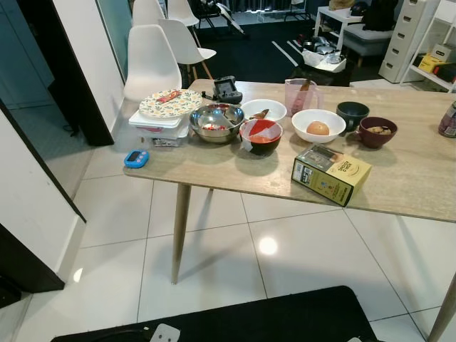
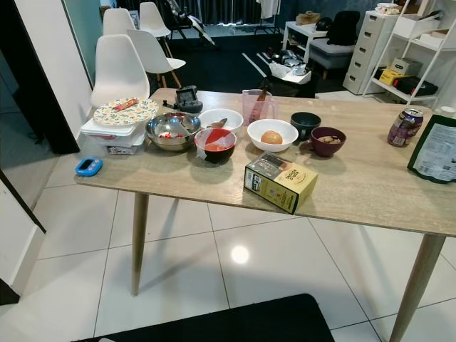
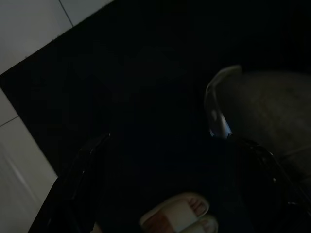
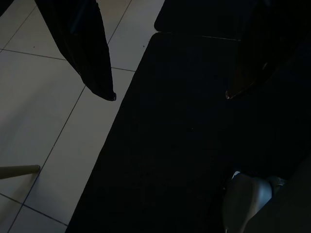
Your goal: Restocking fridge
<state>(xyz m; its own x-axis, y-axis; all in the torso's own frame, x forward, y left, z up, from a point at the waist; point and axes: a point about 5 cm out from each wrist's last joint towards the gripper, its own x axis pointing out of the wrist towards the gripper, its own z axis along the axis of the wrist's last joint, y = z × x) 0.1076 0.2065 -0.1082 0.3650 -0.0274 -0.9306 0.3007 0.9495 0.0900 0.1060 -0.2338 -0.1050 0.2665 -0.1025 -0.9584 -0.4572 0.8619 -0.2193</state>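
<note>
Several foods wait on the wooden table (image 2: 356, 192), and the yellow carton (image 2: 281, 182) lying near its front edge seems light and stiff; I would take it across its narrow sides. Both arms hang idle over the black mat (image 4: 170, 145), the right gripper (image 4: 170, 97) and the left gripper (image 3: 165, 194) each with fingers spread apart and empty.

Not much of the robot to see here tbh. Right gripper (image 4: 170, 94) has two long glossy black fingers (image 4: 80, 43) tapering to narrow tips. Left gripper (image 3: 170, 189) is the same, black and shiny, mostly lost in shadow.
</note>
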